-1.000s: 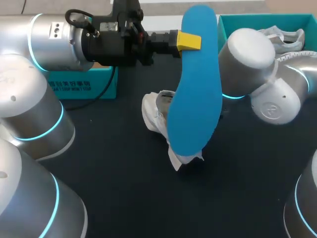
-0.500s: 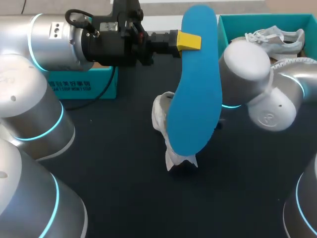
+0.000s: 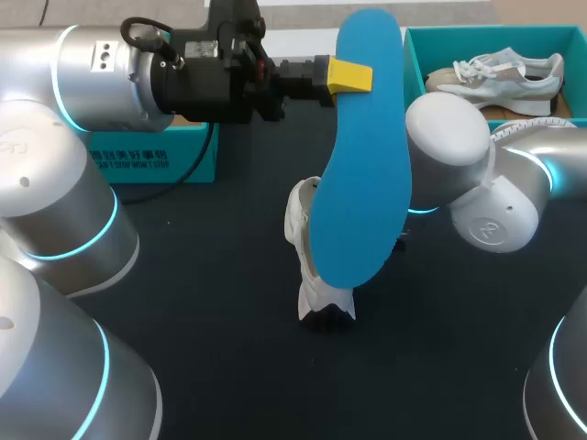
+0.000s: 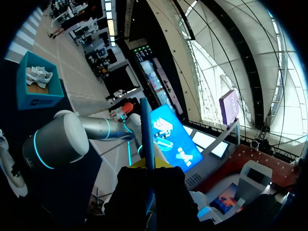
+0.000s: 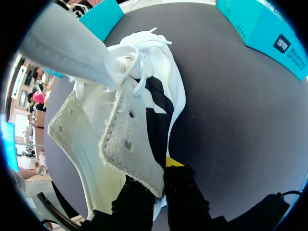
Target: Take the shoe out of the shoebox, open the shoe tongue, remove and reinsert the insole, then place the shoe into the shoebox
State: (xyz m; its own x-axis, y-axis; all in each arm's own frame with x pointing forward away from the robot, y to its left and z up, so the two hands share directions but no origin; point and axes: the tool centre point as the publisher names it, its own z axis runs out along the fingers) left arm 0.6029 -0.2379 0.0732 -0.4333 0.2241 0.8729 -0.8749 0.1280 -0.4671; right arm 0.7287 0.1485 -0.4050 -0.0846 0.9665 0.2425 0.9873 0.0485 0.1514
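Dark table (image 3: 211, 302) fills the head view. My left gripper (image 3: 352, 75) comes in from the left and holds the blue insole (image 3: 362, 156) near its upper end. 1 yellow tip presses on the near face, and the insole hangs upright over the table's middle. Behind and below it is the white shoe (image 3: 321, 295), sole down, close to the table. My right arm (image 3: 459, 156) enters from the right and passes behind the insole, which hides its gripper in this view. The teal shoebox (image 3: 459, 37) sits at the far right with 1 other shoe (image 3: 500, 73) lying inside. A teal box (image 3: 183, 156) stands at the far left, under my left arm.

From the left wrist, the insole (image 4: 146, 130) shows edge-on. It is clamped between the 2 fingers of my left gripper (image 4: 147, 166) and rises straight ahead of them. Beside it are my right arm (image 4: 62, 144) and a sliver of the shoe (image 4: 7, 163). The shoebox (image 4: 23, 84) and the other shoe (image 4: 37, 74) lie farther off.

From the right wrist, my right gripper (image 5: 159, 185) is closed narrow on the shoe (image 5: 159, 96), its 2 fingers pinching a grey suede flap (image 5: 127, 144) of the upper. White laces (image 5: 139, 62) hang loose ahead of it, with the table (image 5: 231, 96) beyond.
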